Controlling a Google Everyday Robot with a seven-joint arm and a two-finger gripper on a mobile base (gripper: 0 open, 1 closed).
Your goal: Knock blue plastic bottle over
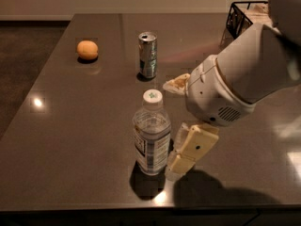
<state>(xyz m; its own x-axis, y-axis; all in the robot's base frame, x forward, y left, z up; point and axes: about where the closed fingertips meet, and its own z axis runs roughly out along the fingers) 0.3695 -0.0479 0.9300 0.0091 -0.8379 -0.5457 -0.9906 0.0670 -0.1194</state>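
One upright, white-capped blue plastic bottle [151,140] stands just beside the tool [190,150], its opening indiscernible.

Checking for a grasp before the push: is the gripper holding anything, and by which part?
Nothing is held. The gripper is beside the upright bottle, near its mid-height, not around it.

A dark, glossy table [80,126] carries an orange [87,50] at the far left, a silver can [147,54] near the middle, an upright blue plastic bottle [151,135] nearer the front, and a wire basket [239,18] at the far right corner. The gripper [180,128] hangs just right of the bottle.
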